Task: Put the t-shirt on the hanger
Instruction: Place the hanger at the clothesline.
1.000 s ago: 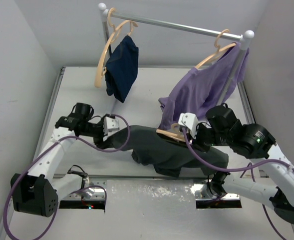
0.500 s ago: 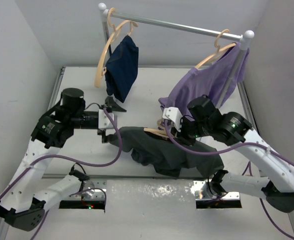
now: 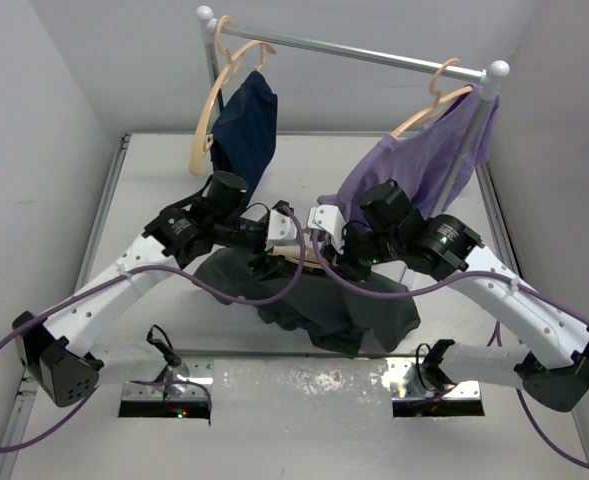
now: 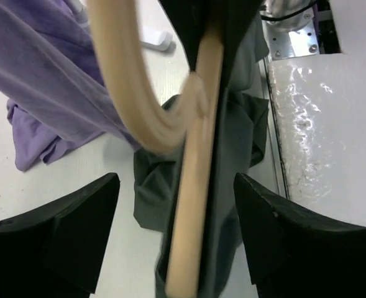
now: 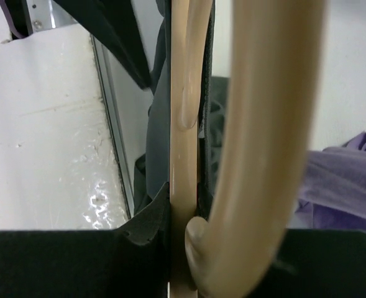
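Observation:
The dark grey t-shirt (image 3: pixel 359 310) hangs above the table between both arms, and part of it is draped over the tan hanger (image 3: pixel 296 257). My right gripper (image 3: pixel 327 260) is shut on the hanger's bar (image 5: pixel 184 143), with the hook (image 5: pixel 263 112) curving close past the camera. My left gripper (image 3: pixel 272 262) is open. Its fingers (image 4: pixel 77 230) stand on either side of the hanger's arm (image 4: pixel 192 223) without touching it. The t-shirt (image 4: pixel 235 155) hangs along that arm. The far part of the hanger is hidden under cloth.
A clothes rail (image 3: pixel 354 50) spans the back. A navy garment (image 3: pixel 246 130) hangs on its own hanger at the left, and a lilac shirt (image 3: pixel 414 170) hangs at the right, its hem reaching the table near my right arm. A shiny plate (image 3: pixel 299 395) lies at the near edge.
My left arm swung from the table's left side to the middle, and its open gripper now straddles the hanger. My right gripper carried the hanger and t-shirt leftward.

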